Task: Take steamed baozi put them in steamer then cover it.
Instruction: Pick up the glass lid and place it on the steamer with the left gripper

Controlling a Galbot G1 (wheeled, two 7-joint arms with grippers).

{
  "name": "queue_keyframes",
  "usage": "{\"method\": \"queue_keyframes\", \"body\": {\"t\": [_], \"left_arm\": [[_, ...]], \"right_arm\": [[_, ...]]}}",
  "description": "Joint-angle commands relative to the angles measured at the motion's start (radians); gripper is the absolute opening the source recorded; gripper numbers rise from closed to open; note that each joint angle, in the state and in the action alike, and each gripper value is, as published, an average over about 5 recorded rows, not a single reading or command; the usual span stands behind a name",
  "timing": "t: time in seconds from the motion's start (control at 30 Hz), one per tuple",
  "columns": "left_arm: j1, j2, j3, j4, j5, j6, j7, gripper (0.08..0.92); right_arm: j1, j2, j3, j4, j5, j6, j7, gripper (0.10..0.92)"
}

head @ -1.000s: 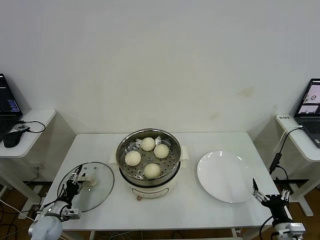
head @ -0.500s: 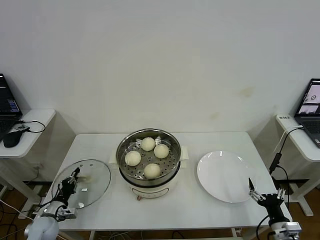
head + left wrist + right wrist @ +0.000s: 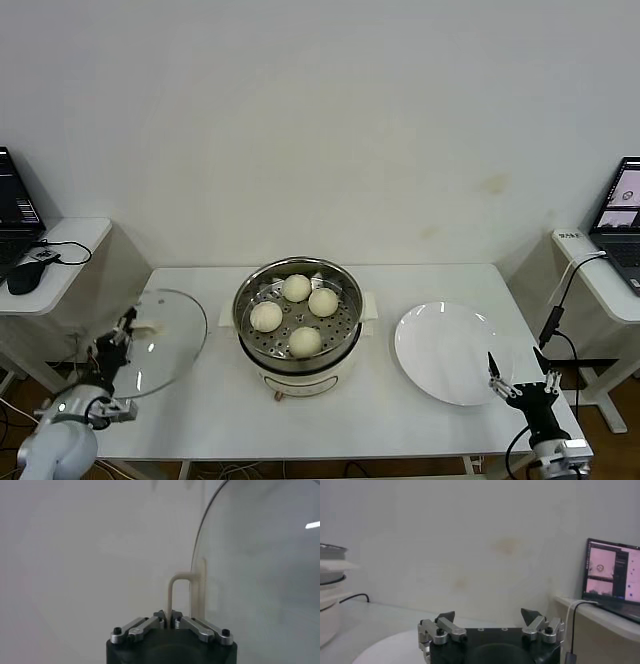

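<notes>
Several cream-white baozi [image 3: 296, 288] lie on the perforated tray inside the shiny steamer [image 3: 243, 302] at the middle of the table. My left gripper [image 3: 122, 335] is shut on the cream bar handle [image 3: 148, 328] of the glass cover [image 3: 170, 345], which hangs tilted above the table's left end, apart from the steamer. From the left wrist, the handle [image 3: 181, 586] runs straight into the closed left gripper [image 3: 168, 616], with the cover [image 3: 260, 570] standing on edge beside it. My right gripper [image 3: 520, 378] waits open and empty at the front right corner; the right wrist view shows the right gripper [image 3: 489, 614] with its fingers spread wide.
A flat white plate [image 3: 450, 352] lies to the right of the steamer, just ahead of the right gripper. Side tables flank the work table, each with a laptop [image 3: 620, 210], and the left one also carries a mouse [image 3: 20, 280] and cable.
The left gripper closed on the cover's handle and lifted the cover off the table, tilting it and carrying it up and to the left. The right gripper shifted only slightly.
</notes>
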Motion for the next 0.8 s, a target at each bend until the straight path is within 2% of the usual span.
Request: {"method": "queue_keyframes", "body": {"t": [0.03,0.23,0.4,0.6,0.8], "left_arm": [[0.005,0.044,-0.015,-0.294,-0.064,0.146,0.146,0.140],[-0.043,0.064,0.119,-0.370,-0.104,0.230,0.202,0.140],[-0.110,0.065,0.257,-0.378,-0.107,0.289,0.210,0.140],[-0.220,0.027,0.431,-0.341,-0.051,0.341,0.215,0.140],[-0.322,-0.026,0.550,-0.307,0.005,0.440,0.291,0.140]], "right_arm": [[-0.006,0.010,-0.005,0.014,-0.055,0.010,0.004,0.823],[-0.009,0.033,-0.010,0.025,-0.122,0.021,0.015,0.823],[-0.007,0.069,-0.017,0.031,-0.228,0.022,0.040,0.823],[-0.004,0.128,-0.025,0.039,-0.348,0.013,0.090,0.823],[0.014,0.176,-0.024,0.035,-0.408,0.002,0.135,0.823]]}}
